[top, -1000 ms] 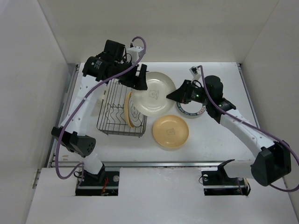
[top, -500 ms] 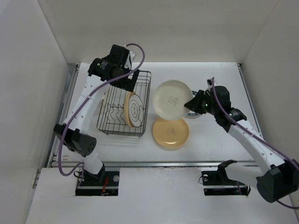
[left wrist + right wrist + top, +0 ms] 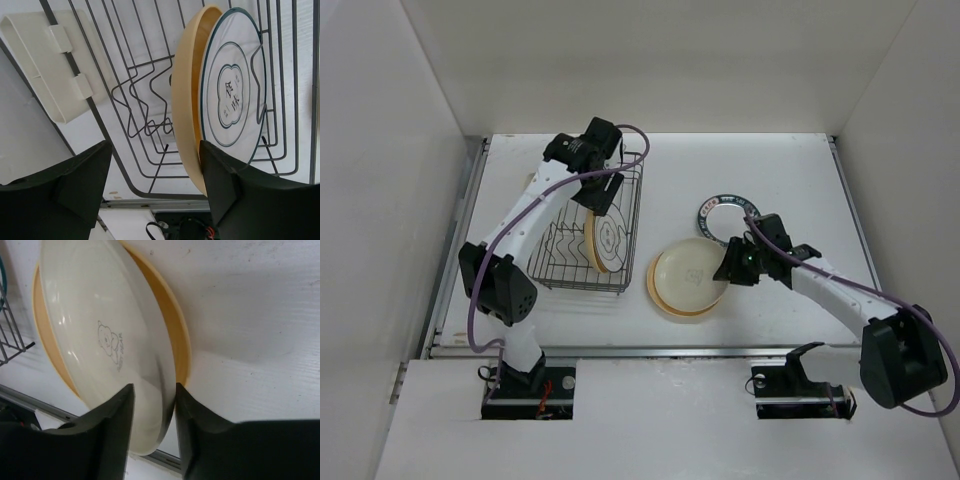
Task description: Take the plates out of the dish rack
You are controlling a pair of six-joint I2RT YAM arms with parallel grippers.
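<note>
The dark wire dish rack (image 3: 560, 262) stands left of centre and holds two upright plates: a yellow-tan plate (image 3: 187, 110) and a white plate with dark rings (image 3: 234, 92). They also show in the top view (image 3: 607, 240). My left gripper (image 3: 605, 192) is open above the rack's far end, its fingers (image 3: 80, 182) spread wide. My right gripper (image 3: 731, 268) is opening around the rim of a cream plate (image 3: 690, 275), which it is letting go on top of a yellow-tan plate (image 3: 660, 300) on the table. The cream plate (image 3: 100, 335) shows a small bear mark.
A white plate with a dark ringed rim (image 3: 723, 212) lies flat on the table behind the right gripper. A white clip (image 3: 47, 70) hangs on the rack's side. White walls enclose the table; its front edge (image 3: 650, 350) is near the stacked plates.
My right gripper carried the cream plate from above the table's centre down onto the yellow-tan plate. My left arm moved left and back, over the rack's far end.
</note>
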